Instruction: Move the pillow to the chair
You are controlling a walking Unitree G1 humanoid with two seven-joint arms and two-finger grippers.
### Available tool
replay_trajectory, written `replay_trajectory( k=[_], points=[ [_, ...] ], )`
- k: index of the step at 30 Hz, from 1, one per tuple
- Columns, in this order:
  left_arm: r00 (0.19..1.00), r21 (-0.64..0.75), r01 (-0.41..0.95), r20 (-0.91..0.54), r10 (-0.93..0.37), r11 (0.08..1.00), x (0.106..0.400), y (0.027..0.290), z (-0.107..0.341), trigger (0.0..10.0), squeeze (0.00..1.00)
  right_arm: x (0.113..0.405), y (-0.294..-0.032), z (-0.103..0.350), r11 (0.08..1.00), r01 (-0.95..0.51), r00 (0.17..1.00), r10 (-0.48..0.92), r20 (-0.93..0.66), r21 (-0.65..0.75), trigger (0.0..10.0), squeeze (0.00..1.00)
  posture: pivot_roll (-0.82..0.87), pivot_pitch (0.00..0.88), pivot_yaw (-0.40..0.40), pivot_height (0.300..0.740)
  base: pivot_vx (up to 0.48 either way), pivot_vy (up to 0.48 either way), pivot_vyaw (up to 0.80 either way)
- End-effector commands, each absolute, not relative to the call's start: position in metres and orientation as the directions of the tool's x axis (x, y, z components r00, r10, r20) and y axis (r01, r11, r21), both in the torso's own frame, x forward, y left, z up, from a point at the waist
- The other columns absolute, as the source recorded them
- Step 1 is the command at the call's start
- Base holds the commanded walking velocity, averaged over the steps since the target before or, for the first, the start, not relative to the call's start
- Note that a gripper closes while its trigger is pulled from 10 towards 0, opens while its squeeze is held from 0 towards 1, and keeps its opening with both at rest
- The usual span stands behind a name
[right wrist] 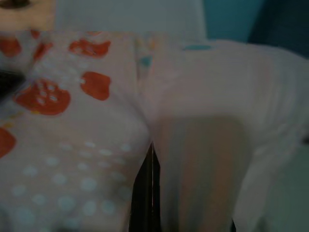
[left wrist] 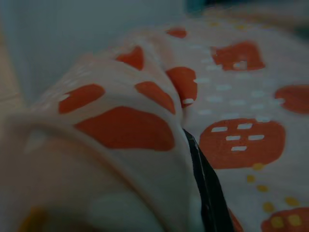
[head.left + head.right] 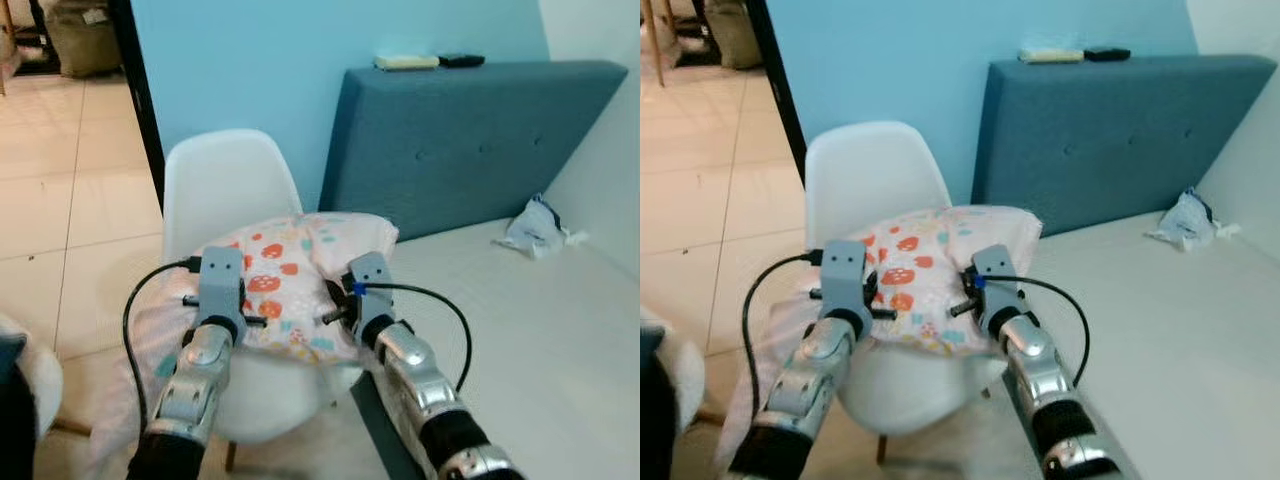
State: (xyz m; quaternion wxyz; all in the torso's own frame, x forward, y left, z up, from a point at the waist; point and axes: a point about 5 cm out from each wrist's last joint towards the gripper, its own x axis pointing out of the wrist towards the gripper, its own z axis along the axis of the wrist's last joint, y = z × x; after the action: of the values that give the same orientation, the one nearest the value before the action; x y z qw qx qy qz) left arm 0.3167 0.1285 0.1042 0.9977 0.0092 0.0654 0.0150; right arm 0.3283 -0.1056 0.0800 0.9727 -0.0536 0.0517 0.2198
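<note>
Blue wall [image 3: 250, 60] stands behind the white chair [image 3: 225, 180], and a pale tiled floor [image 3: 70, 200] runs off past the chair on the side away from the bed [image 3: 520, 330]. You can see the bed just beside the chair, with its blue headboard [image 3: 470, 140] against the wall. Two small things lie on top of the headboard, too small to name. A crumpled white bag [image 3: 535, 228] lies on the bed, well apart from the chair.

Your pillow [image 3: 290, 275], white with orange and blue spots, is over the chair seat, held up above it by your grippers. Part of it hangs down past the left side of the chair.

Your left gripper [image 3: 225, 310] is at the front of the pillow, on the side away from the bed. Its wrist view shows cloth folded over one black finger [image 2: 207, 193], so it looks clamped on the pillow. Your right gripper [image 3: 345, 300] is at the front of the pillow on the bed side. Its wrist view shows cloth bunched around its dark fingers [image 1: 145, 193], so it looks clamped on the pillow too.

Watch out here. If you let go now, the hanging part could pull the pillow past the chair onto the floor. If you pull back with cloth still caught, you could drag the pillow away from the chair.
</note>
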Motion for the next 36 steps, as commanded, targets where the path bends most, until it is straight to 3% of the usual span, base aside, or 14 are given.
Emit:
replay_trajectory(
  k=[1,24,36],
  points=[
    [0.975,0.074,-0.187,-0.104,0.194,0.979,0.3148,0.1653,0.1054,10.0,0.0,0.3316,-0.1237,0.0821,0.93,-0.358,0.93,0.348,-0.115,-0.078,10.0,0.0,-0.03,0.026,-0.08,0.74,0.326,0.0,0.0],
    [0.978,0.109,-0.16,-0.115,0.172,0.981,0.3159,0.1601,0.1035,10.0,0.0,0.3301,-0.1243,0.0801,0.928,-0.353,0.933,0.339,-0.123,-0.119,10.0,0.0,-0.03,0.032,-0.069,0.74,0.0,0.0,0.0],
    [0.978,0.122,-0.147,-0.133,0.163,0.982,0.3175,0.158,0.1019,10.0,0.0,0.3308,-0.1272,0.0783,0.939,-0.324,0.942,0.308,-0.134,-0.114,10.0,0.0,-0.03,0.04,-0.061,0.74,0.0,0.0,0.79]
  ],
)
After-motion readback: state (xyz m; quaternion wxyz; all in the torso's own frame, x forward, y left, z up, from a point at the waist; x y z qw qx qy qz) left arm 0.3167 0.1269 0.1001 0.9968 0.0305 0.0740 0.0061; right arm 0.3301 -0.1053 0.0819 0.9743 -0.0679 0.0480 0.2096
